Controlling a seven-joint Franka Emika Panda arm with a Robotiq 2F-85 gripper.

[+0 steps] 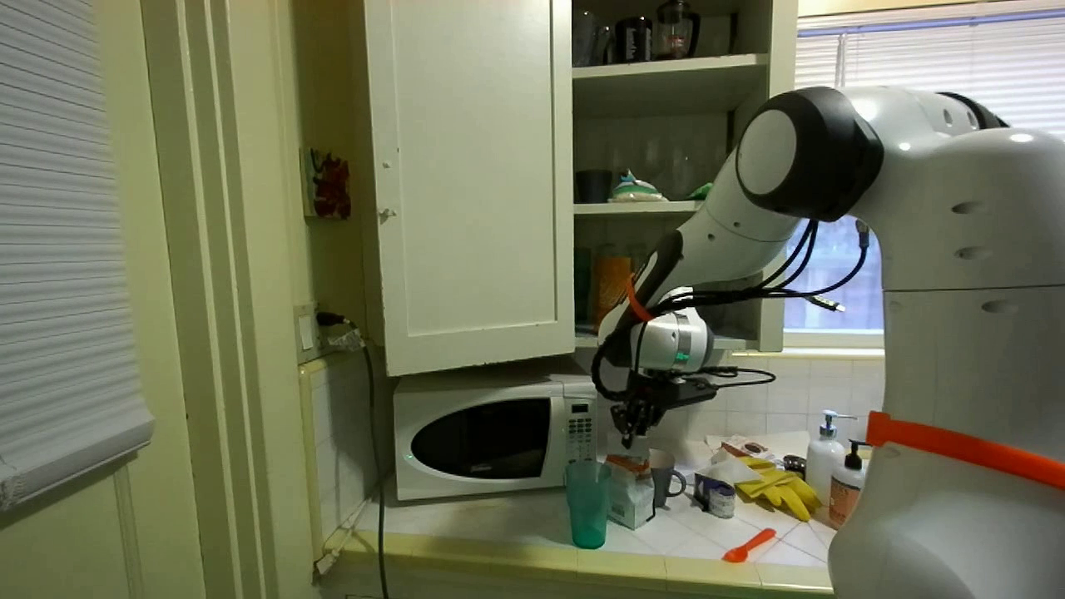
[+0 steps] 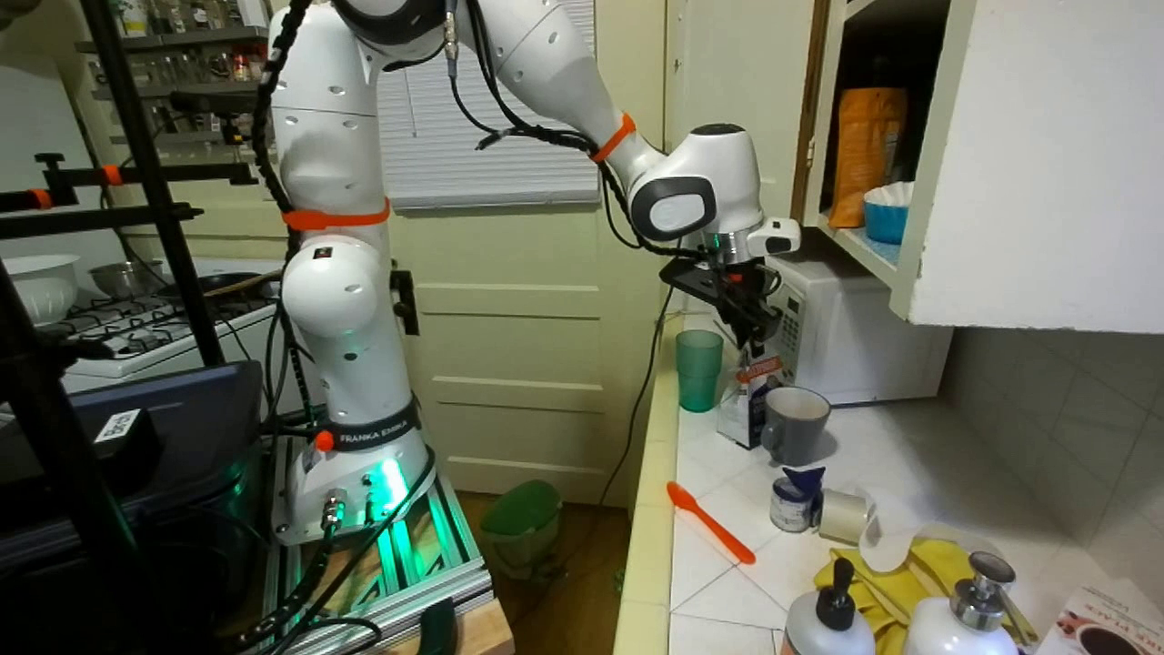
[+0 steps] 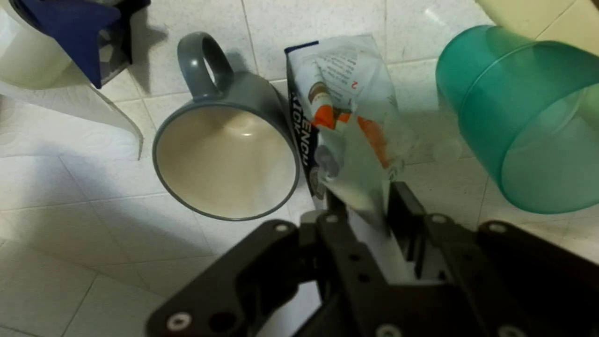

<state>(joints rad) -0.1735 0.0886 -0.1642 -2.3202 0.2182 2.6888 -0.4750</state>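
Observation:
A white carton (image 1: 632, 501) with orange print and a dark blue side stands on the counter (image 2: 718, 596). It also shows in an exterior view (image 2: 744, 414) and the wrist view (image 3: 348, 70), its top crumpled. My gripper (image 3: 367, 199) points down at it, fingers most of the way closed on either side of the top, which appears pinched between them. The gripper shows above the carton in both exterior views (image 1: 630, 436) (image 2: 755, 338). A grey mug (image 3: 224, 164) stands close on one side. A translucent green tumbler (image 3: 514, 117) stands apart on the other side.
A white microwave (image 1: 491, 441) stands behind, under an open cabinet door (image 1: 474, 183). An orange spoon (image 2: 711, 524), a small jar with a blue lid (image 2: 793, 505), yellow gloves (image 1: 778, 487) and soap bottles (image 1: 824, 453) (image 1: 847, 482) are on the counter.

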